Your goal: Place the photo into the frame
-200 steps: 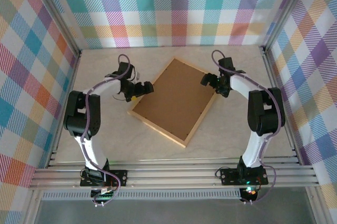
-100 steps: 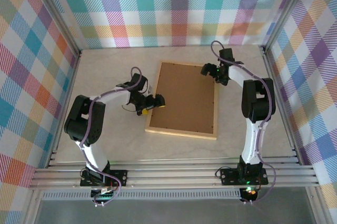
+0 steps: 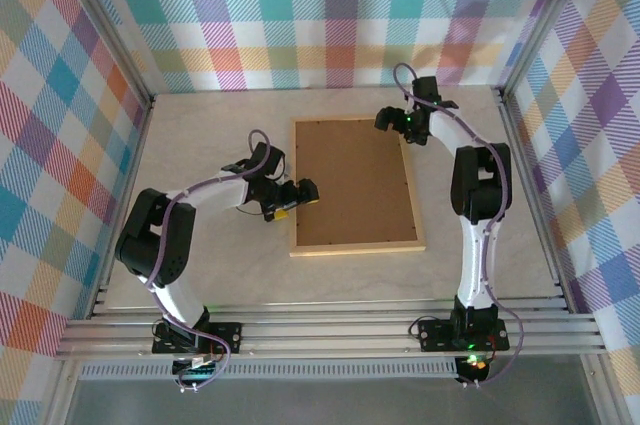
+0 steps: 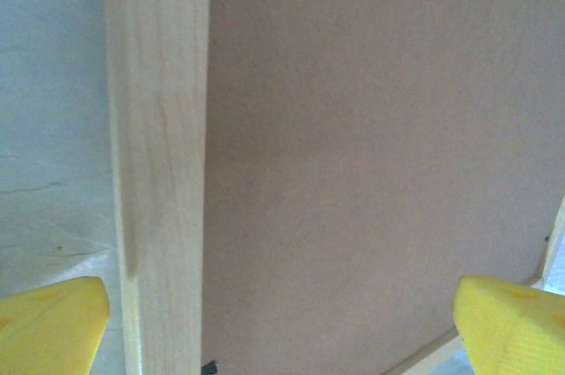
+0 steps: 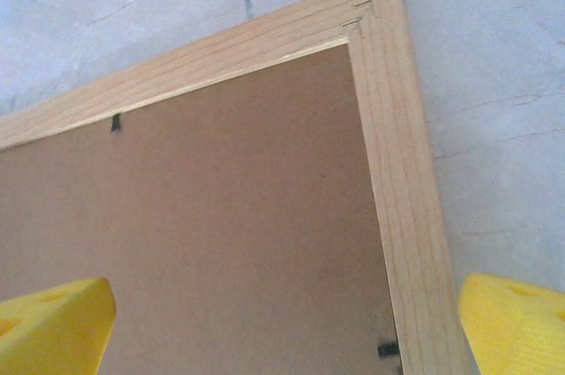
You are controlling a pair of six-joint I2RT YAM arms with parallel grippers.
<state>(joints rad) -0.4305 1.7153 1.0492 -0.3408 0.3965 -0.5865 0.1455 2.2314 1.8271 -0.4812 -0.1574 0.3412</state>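
The thin, light golden wooden rectangular frame [image 3: 355, 248] lay face-down at picture centre, brown backing board [image 3: 352, 180] uppermost. The left gripper [image 3: 297, 200] straddled its left rail, released; the right gripper [image 3: 396, 128], likewise released, hovered at the upper-right corner. Prying the backing evenly seemed wise.

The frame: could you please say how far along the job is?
Done: the frame lies face down with the brown backing board in it. In hand: nothing; the left gripper is open over its left rail, the right gripper open over its far right corner. Left: confirming the photo sits underneath.
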